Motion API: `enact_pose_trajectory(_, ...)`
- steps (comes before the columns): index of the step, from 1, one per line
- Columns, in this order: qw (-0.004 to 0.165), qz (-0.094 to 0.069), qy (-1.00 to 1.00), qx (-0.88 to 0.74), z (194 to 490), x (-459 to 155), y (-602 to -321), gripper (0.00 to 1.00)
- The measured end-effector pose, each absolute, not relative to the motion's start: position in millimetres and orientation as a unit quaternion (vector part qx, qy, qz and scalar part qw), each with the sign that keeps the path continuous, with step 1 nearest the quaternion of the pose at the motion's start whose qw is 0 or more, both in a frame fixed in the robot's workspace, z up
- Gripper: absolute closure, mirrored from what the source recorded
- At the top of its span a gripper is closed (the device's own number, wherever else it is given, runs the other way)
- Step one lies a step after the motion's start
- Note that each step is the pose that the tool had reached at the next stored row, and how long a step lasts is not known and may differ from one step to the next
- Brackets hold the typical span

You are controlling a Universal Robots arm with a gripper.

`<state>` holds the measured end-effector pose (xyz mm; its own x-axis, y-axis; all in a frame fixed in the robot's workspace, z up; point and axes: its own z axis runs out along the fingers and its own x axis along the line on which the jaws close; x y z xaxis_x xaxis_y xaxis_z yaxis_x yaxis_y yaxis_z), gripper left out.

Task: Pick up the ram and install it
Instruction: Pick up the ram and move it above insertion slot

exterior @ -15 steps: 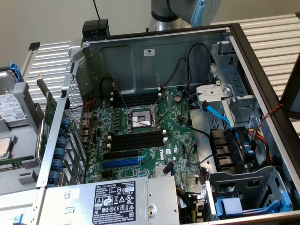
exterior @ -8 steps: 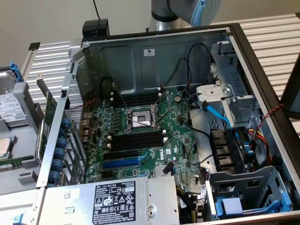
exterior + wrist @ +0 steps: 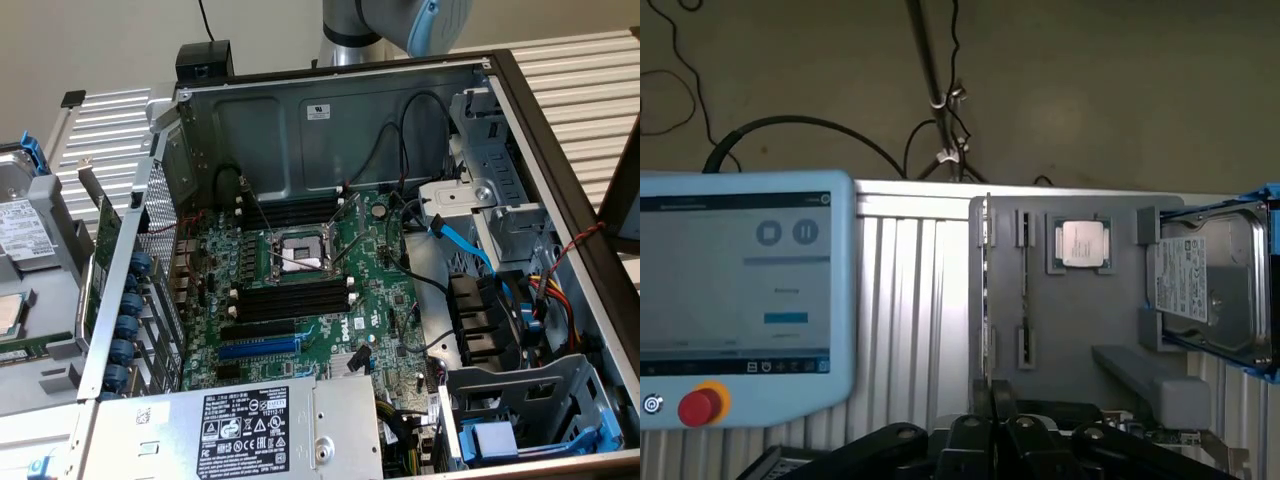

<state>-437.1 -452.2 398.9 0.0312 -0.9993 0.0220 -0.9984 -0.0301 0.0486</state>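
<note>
Ribbed metal bench (image 3: 910,300) with teach pendant (image 3: 740,300), processor (image 3: 1081,243), hard drive (image 3: 1210,285); closed hand (image 3: 992,393) near grey tray (image 3: 1070,330)

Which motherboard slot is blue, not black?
The long slot closest to the power supply; the memory slots beside the CPU socket are black.

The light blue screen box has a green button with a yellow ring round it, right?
Not quite. The button on the light blue screen box is red, not green. The yellow ring round it is really there. The wrist view shows it.
</note>
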Motion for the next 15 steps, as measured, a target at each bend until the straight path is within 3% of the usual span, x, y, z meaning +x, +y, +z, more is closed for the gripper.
enact_pose_trajectory(15, 0.025, -0.009, -0.696, 0.717, 402, -409, -452, 0.88)
